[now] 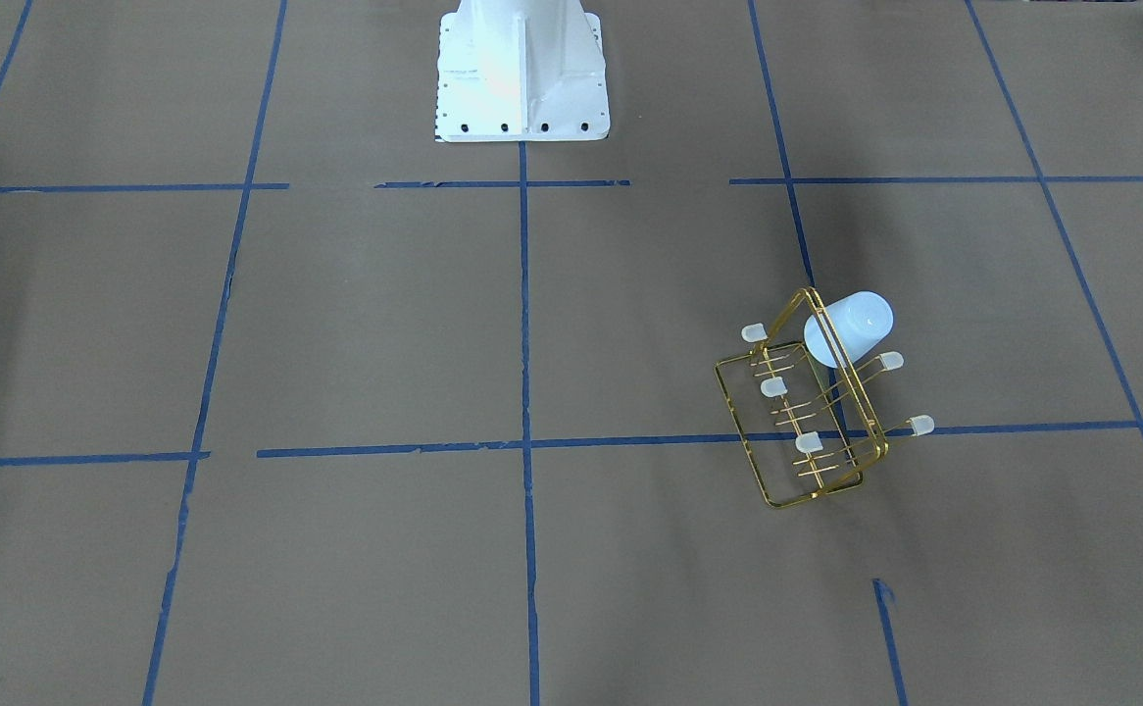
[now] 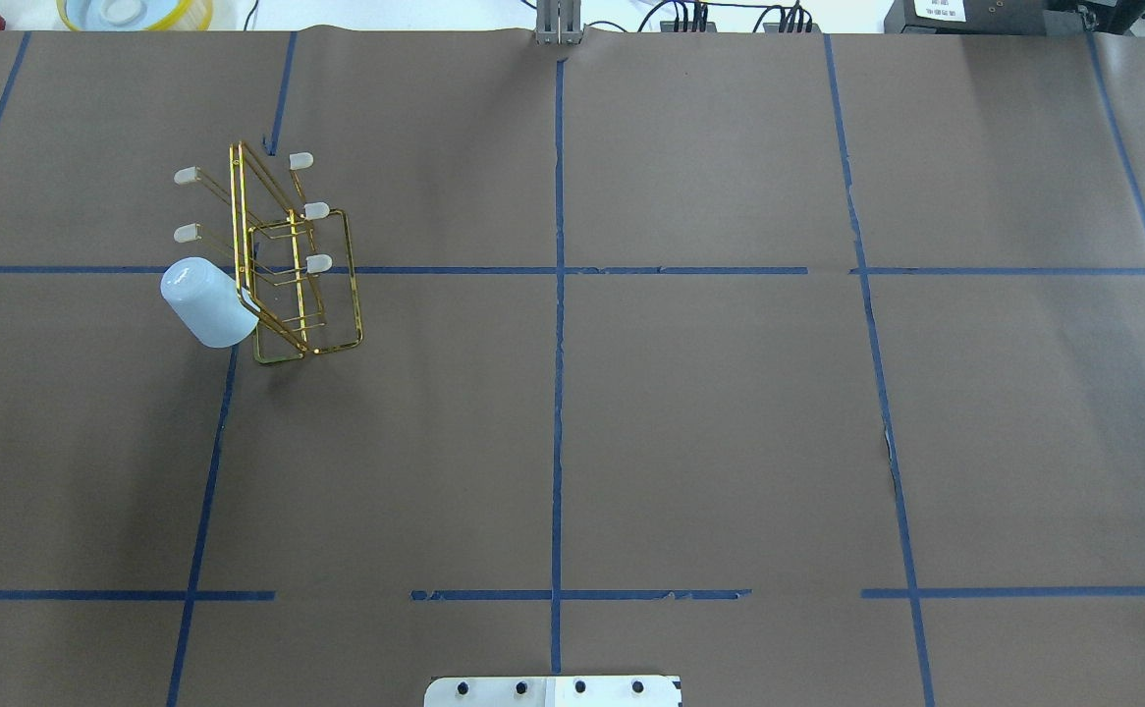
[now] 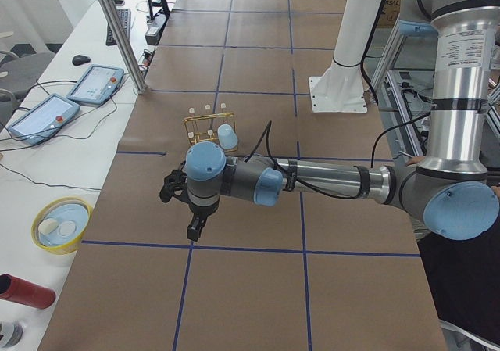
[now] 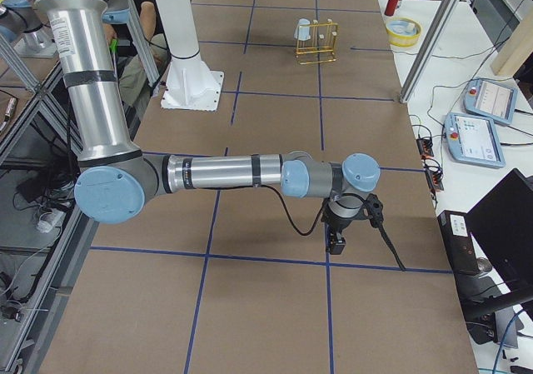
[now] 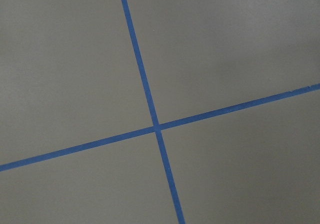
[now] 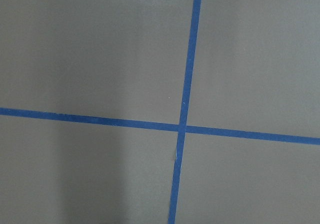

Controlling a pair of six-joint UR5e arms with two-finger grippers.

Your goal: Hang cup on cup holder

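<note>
Cup (image 1: 851, 328): seen tilted, mouth over an end prong of the rack; well apart from both claws, nearer the left.
Rack (image 1: 807, 422): stood on the table (image 2: 631, 393), five capped prongs bare.
Left claw (image 3: 194, 232): held above the table; spread or pressed together cannot be told.
Right claw (image 4: 336, 242): the same; cannot be told.
Risk: the cup is judged loosely seated and could be slid off, or the light rack tipped, if knocked by a passing arm.

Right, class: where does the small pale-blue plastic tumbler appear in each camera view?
Front-facing: the pale-blue plastic tumbler sits right of centre.
Overhead: tumbler at left, upper half.
Exterior left: tumbler just left of centre.
Exterior right: tumbler at top, near centre.
Wrist views: not in either.
Shared landmark: the gold wire rack it rests against.
</note>
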